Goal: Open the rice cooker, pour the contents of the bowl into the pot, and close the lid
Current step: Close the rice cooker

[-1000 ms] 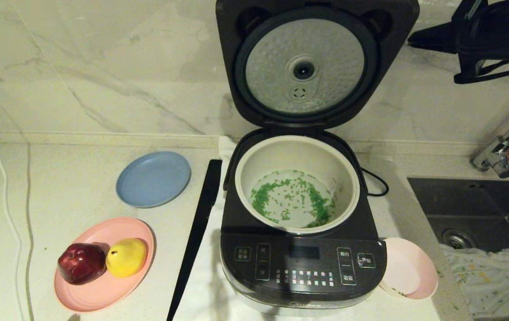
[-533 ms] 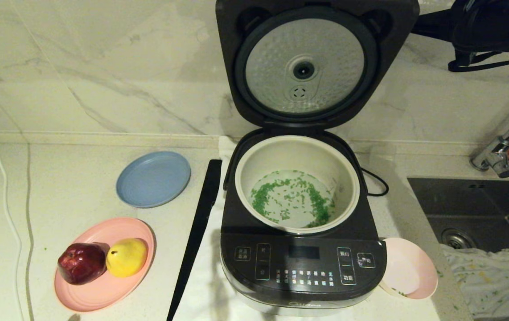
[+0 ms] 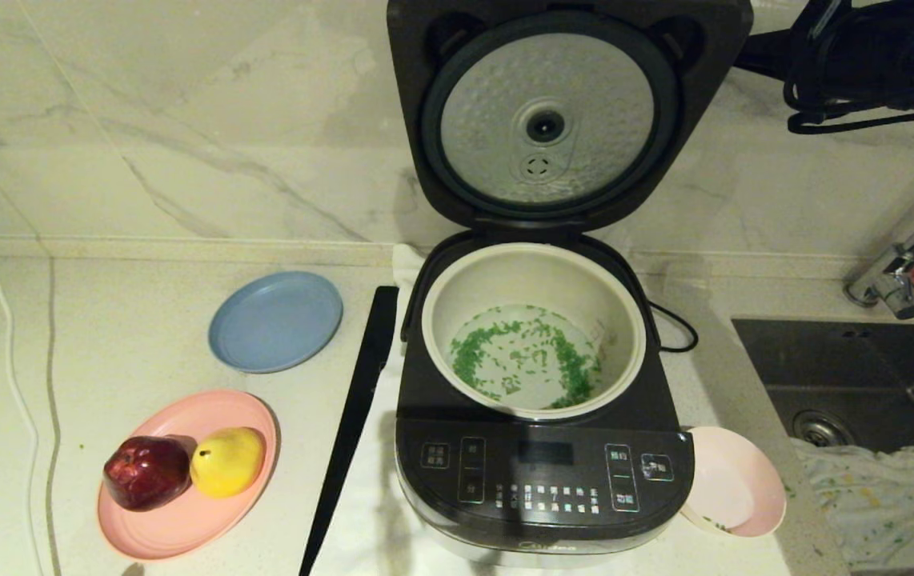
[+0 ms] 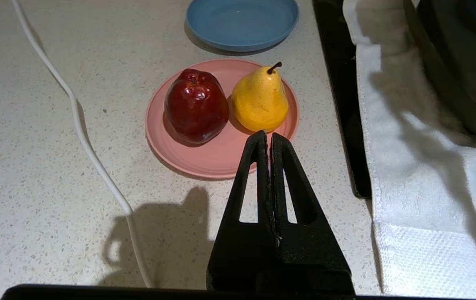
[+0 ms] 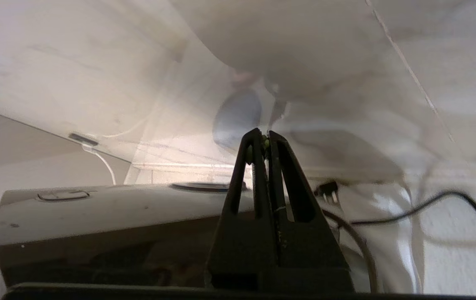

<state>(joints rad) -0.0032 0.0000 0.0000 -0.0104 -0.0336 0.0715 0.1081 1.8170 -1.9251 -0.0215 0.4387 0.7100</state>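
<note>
Head view first: I've got the rice cooker (image 3: pixel 541 448) at centre with the lid (image 3: pixel 561 112) standing upright at twelve o'clock, silver underside facing me, and that upright lid is what my coming move turns on. My right gripper (image 5: pixel 261 139) is up at about one o'clock from the pot (image 3: pixel 535 330), high beside the lid's right edge, and from its wrist camera I'm looking onto the lid's grey outer face with the release button and the vent knob, so the lid lies just ahead of and below the fingers (image 5: pixel 247 166). Those fingers are pressed together with nothing held, only a green speck stuck at the tips. I judge the push has to come from behind the lid's top edge, forward toward six o'clock, swinging it about the hinge that runs nine to three at the cooker's back. My right arm is clearly the nearer one. My left gripper (image 4: pixel 268 135) is parked low at eight o'clock above the counter, fingers together, near a pink plate (image 3: pixel 185 528) with an apple (image 3: pixel 145 472) and a pear (image 3: pixel 226 461). Containers now: the contents (image 3: pixel 525 356), green bits, lie scattered across the pot's floor, while the bowl (image 3: pixel 733 492) sits at four o'clock touching the cooker's front corner, nearly empty with a few specks. Pouring looks done; closing remains.
</note>
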